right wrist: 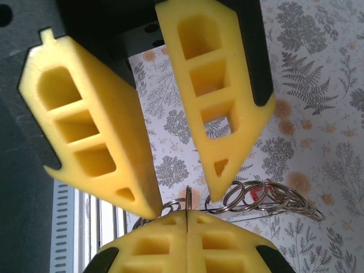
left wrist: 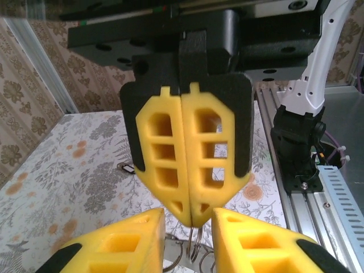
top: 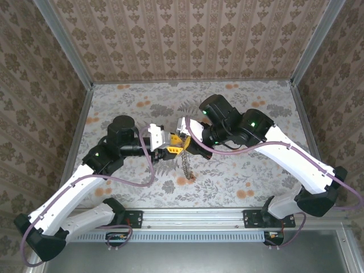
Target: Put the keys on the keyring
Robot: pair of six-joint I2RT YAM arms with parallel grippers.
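Threading looks unfinished: right pincer clamps shut on the keyring; left pincer straddles it, part-open.

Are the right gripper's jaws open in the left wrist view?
No: the right gripper is shut, its yellow fingers pressed together on the keyring.
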